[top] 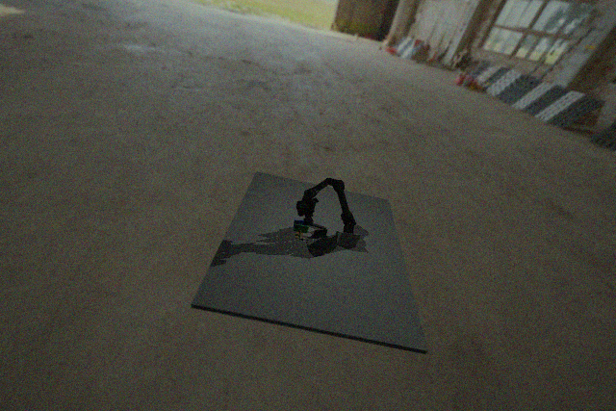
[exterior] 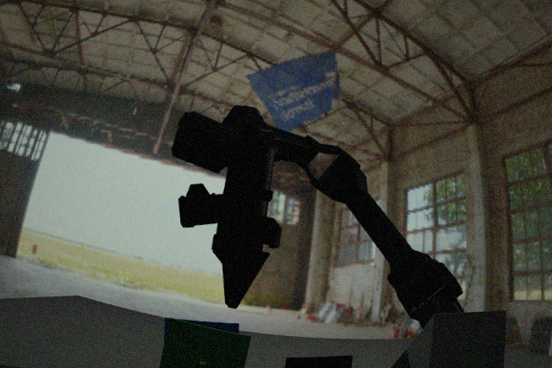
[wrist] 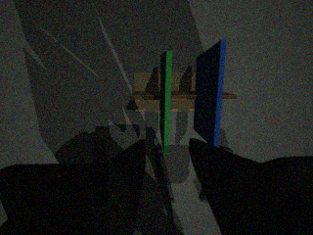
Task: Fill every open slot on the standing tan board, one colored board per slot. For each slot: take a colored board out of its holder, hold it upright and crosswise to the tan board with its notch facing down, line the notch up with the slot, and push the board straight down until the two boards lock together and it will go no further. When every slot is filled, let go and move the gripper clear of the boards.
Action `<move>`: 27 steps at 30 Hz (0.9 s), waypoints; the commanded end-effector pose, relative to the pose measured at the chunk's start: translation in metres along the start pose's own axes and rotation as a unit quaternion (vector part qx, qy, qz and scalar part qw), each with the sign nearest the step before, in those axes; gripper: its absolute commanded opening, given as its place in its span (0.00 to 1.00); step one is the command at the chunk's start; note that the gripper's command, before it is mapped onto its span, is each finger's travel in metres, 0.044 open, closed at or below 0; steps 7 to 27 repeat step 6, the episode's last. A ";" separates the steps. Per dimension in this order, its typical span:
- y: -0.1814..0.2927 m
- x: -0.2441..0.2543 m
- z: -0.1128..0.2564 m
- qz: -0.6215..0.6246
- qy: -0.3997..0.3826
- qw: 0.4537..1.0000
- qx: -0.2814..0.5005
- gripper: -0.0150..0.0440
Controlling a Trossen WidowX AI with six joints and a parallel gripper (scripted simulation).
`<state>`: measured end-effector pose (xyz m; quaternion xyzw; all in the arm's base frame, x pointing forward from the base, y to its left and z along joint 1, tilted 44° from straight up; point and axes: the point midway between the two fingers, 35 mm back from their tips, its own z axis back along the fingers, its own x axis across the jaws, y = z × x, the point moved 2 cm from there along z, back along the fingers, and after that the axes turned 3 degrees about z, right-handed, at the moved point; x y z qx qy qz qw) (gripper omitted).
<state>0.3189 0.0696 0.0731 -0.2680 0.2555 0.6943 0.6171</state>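
Gripper, black with two tapered fingers [top: 308,221] [exterior: 231,306], is partly open and holding nothing; I see a gap between the tips. It points down from the black six-joint arm [top: 342,197] [exterior: 379,226], and in the exterior view the tip stands above the boards.

Key relation: flat green board [top: 300,228] [exterior: 204,344] [wrist: 167,98] is upright below the fingers. In my wrist view its top edge runs away from the gripper, near end between the tips, one finger on each side. Flat blue board [top: 298,222] [exterior: 222,325] [wrist: 207,93] stands apart to the right of green there, also upright. Both cross the thin standing tan board [wrist: 230,96], whose long axis runs side to side.

Both look slotted to me, but I can't see the notches or whether they're fully down. No further open slot that I can make out.

Containers: can't identify a colored-board holder for certain, or anything in one. All of it sits on the dark grey slab [top: 298,287].

My read: last release, so retreat straight up. Sideways drift could clip green or tip blue.
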 end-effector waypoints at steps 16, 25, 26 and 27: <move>0.000 0.000 0.001 -0.003 -0.001 1.000 0.003 0.54; 0.000 0.000 0.001 -0.003 -0.001 1.000 0.003 0.54; 0.000 0.000 0.001 -0.003 -0.001 1.000 0.003 0.54; 0.000 0.000 0.001 -0.003 -0.001 1.000 0.003 0.54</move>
